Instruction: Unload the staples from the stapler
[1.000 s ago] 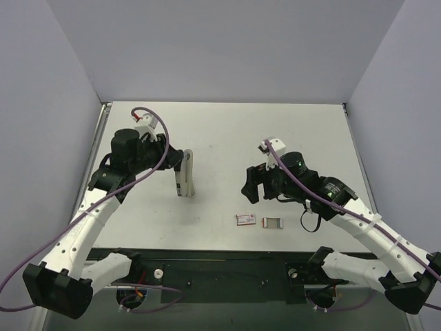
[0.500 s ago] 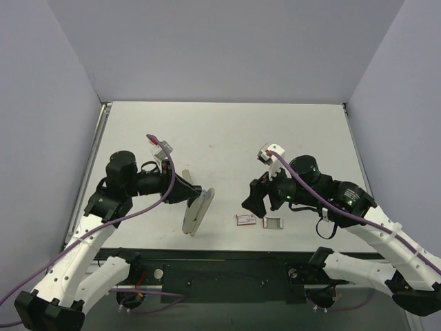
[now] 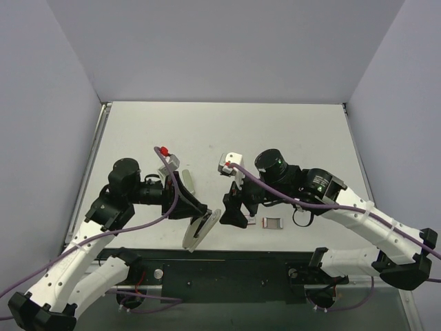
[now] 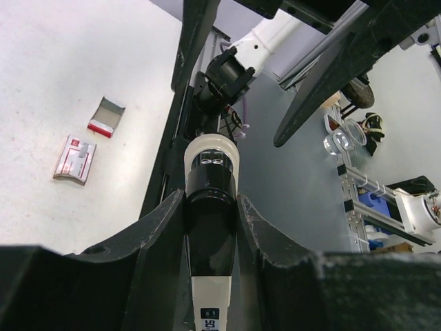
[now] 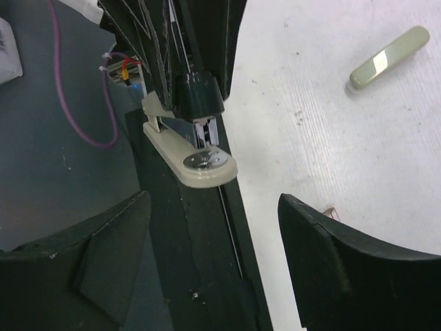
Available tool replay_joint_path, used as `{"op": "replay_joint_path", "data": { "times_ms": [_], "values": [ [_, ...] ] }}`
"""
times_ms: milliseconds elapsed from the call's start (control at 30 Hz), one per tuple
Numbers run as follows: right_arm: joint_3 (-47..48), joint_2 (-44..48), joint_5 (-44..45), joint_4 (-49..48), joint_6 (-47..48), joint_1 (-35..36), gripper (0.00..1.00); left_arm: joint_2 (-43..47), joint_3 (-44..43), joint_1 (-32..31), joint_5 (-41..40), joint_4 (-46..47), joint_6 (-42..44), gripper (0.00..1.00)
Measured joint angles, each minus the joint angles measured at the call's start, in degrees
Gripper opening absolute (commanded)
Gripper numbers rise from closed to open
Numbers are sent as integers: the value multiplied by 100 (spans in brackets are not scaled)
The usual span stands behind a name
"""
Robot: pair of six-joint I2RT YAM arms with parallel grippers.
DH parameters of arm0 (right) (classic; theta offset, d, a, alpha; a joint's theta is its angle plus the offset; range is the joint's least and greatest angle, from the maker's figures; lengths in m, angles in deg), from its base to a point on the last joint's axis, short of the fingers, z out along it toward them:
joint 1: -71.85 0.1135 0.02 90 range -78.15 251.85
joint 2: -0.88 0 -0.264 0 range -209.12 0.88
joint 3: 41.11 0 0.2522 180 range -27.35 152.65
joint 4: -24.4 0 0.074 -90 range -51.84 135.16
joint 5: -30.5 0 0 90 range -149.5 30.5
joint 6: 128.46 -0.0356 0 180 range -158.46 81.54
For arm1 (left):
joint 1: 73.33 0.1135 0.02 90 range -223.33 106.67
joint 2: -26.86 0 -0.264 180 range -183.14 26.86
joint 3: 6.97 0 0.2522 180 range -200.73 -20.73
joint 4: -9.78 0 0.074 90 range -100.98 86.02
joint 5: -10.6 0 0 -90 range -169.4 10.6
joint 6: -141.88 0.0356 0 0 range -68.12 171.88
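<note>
My left gripper is shut on the stapler, a cream and black one, and holds it tilted in the air over the table's near edge. In the left wrist view the stapler sits clamped between both fingers, its round cream end pointing away. My right gripper stands open just right of the stapler's tip. In the right wrist view the stapler shows its cream base and metal anvil ahead of the open gripper, not touching it. No staples are visible.
A red-pink box and a small open box lie on the white table near its front edge. The small box sits right of my right gripper. A pale oblong piece lies farther back. Below the stapler runs the black base rail.
The left arm swung the stapler slightly up and towards the near edge, tilting it. The right arm moved left to the stapler's tip, covering the red-pink box from above, and its jaws narrowed a little.
</note>
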Motion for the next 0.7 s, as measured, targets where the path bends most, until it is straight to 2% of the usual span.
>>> {"op": "replay_joint_path", "data": {
  "times_ms": [533,700],
  "values": [
    [229,-466,-326,-278,348,352,62,188,284,-59,361,654,-339,0],
    [227,-476,-348,-496,345,400,56,223,332,-59,396,734,-428,0]
  ]
}}
